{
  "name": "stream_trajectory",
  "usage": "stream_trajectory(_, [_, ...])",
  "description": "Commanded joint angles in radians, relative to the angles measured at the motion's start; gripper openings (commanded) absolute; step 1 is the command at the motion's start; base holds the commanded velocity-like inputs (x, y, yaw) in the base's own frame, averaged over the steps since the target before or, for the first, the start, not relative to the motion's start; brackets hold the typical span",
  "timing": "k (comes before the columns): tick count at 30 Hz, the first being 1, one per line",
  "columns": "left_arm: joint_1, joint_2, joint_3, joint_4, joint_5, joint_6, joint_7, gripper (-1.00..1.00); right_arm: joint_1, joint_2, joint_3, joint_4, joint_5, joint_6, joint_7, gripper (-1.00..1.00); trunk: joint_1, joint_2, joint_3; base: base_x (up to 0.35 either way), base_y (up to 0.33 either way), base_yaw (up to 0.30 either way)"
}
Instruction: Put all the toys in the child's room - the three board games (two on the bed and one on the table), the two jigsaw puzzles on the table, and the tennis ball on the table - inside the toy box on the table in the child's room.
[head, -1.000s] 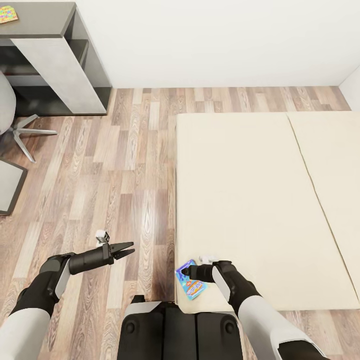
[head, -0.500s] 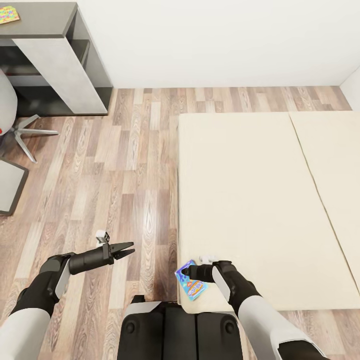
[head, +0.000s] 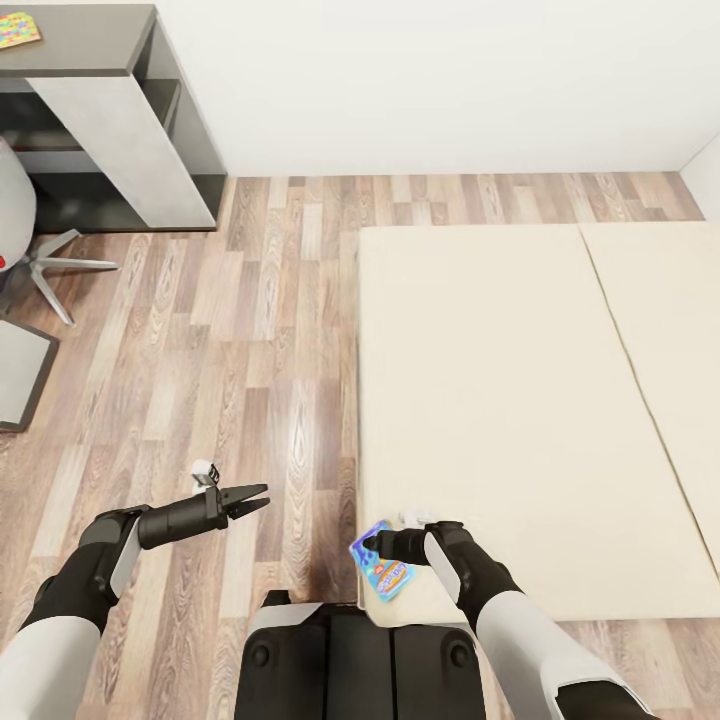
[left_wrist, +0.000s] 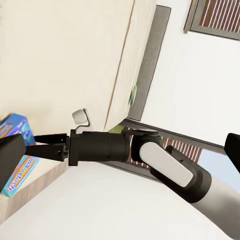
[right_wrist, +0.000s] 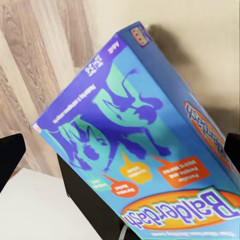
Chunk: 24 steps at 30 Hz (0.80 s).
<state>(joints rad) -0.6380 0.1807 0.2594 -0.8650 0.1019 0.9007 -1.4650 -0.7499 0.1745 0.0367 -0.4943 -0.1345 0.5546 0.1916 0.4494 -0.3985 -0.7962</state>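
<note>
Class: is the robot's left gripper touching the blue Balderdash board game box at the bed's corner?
Apart. In the head view the left gripper hangs over wooden floor, clear of the blue Balderdash board game box.

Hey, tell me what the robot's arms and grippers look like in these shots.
Both arms have white shells on the upper segments, with black joints and black forearms. The left gripper ends in two slim black tapered fingers, with a small white block mounted on top behind them. The right gripper is black too, with a similar small white block at its wrist. No cables or markings visible.
</note>
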Motion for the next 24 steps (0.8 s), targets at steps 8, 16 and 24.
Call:
stream_trajectory(8, [0.000,0.000,0.000,0.000,0.001,0.011,-0.003,1.00,0.000,0.000,0.002,-0.001,-0.008,0.005,-0.002,1.00,0.001,-0.001,-0.001,0.000,0.032,0.000])
stream_trajectory(16, [0.000,0.000,0.000,0.000,0.001,0.011,-0.004,1.00,0.000,0.000,0.001,-0.001,-0.008,0.005,-0.002,1.00,0.001,-0.001,-0.001,0.000,0.001,0.000])
stream_trajectory(24, [0.000,0.000,0.000,0.000,0.001,0.011,-0.005,1.00,0.000,0.000,0.001,-0.002,-0.008,0.005,-0.003,1.00,0.001,-0.001,-0.001,0.000,0.000,0.000])
